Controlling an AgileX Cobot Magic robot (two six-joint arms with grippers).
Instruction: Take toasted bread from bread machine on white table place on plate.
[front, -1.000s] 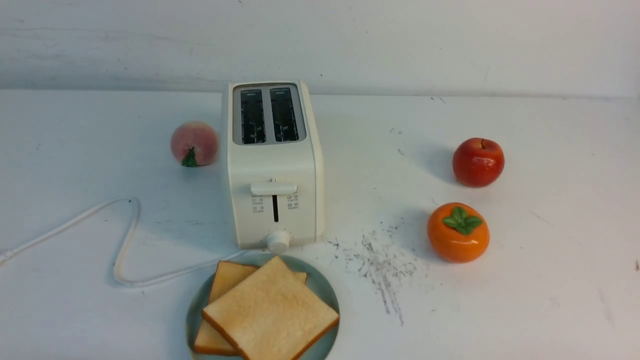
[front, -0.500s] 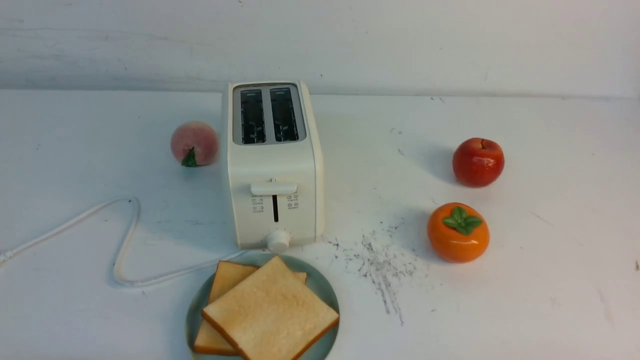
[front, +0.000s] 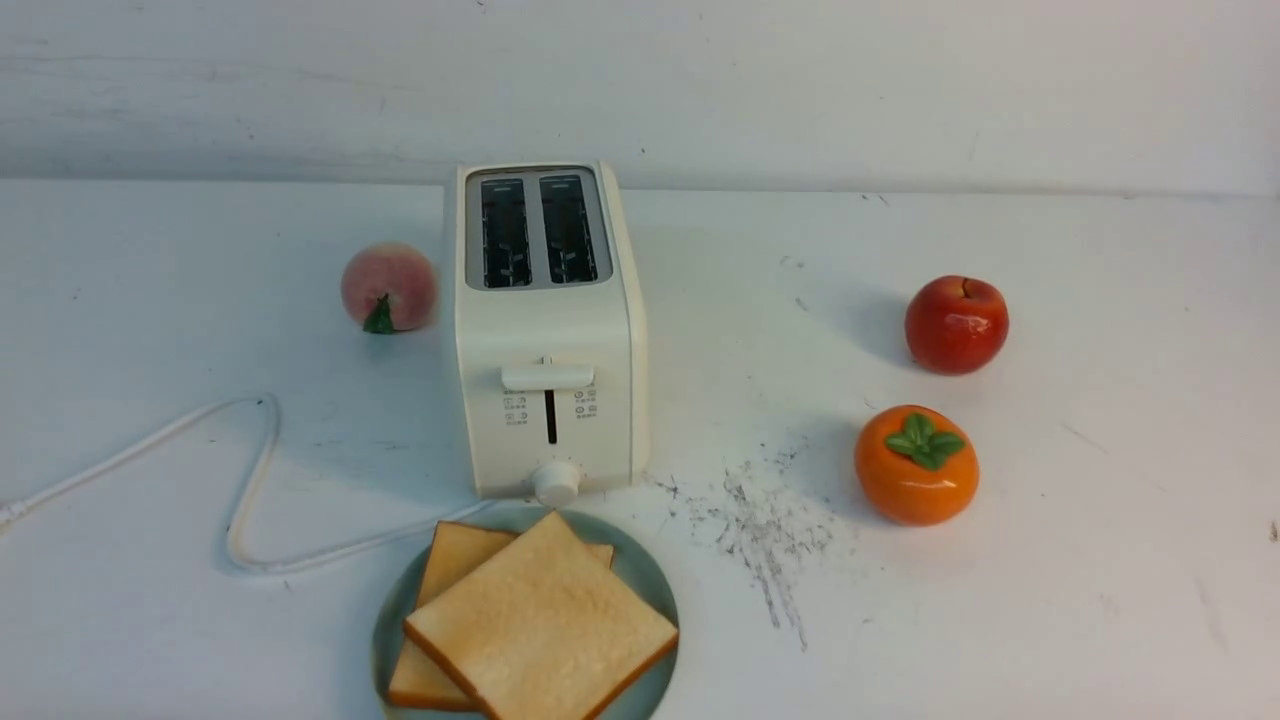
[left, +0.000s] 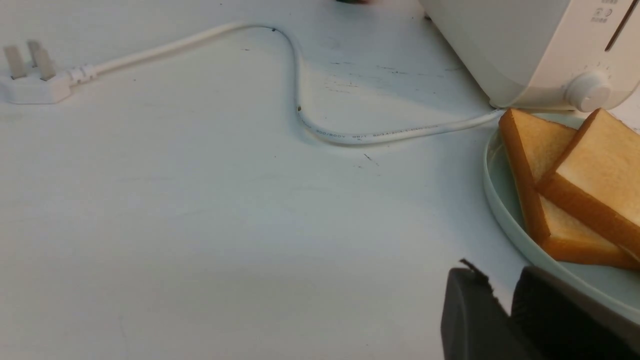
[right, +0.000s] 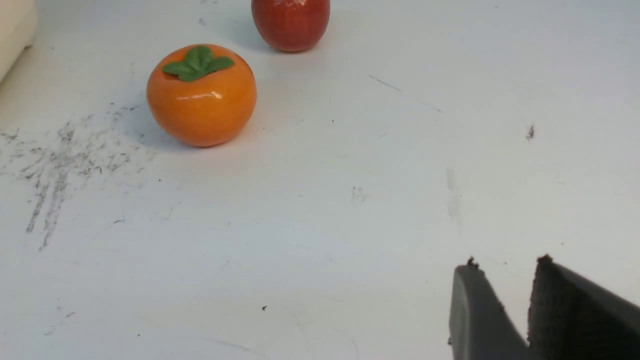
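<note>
Two slices of toasted bread lie stacked on the plate (front: 632, 568) near the front edge of the white table (front: 1040, 620). The upper slice (front: 540, 622) overlaps the lower one (front: 452, 560). Behind the plate stands the bread machine (front: 545, 330), with both slots dark and empty. Neither arm shows in the front view. In the left wrist view my left gripper (left: 500, 280) hovers just off the plate rim (left: 500, 200), with its jaws slightly apart and nothing between them. My right gripper (right: 506, 270) is over bare table, open and empty.
A peach (front: 389, 287) sits left of the bread machine. A red apple (front: 956, 324) and an orange persimmon (front: 916, 464) stand on the right. The white cord (front: 250, 480) loops across the left side to a plug (left: 30, 85). Dark scratch marks (front: 760, 530) lie right of the plate.
</note>
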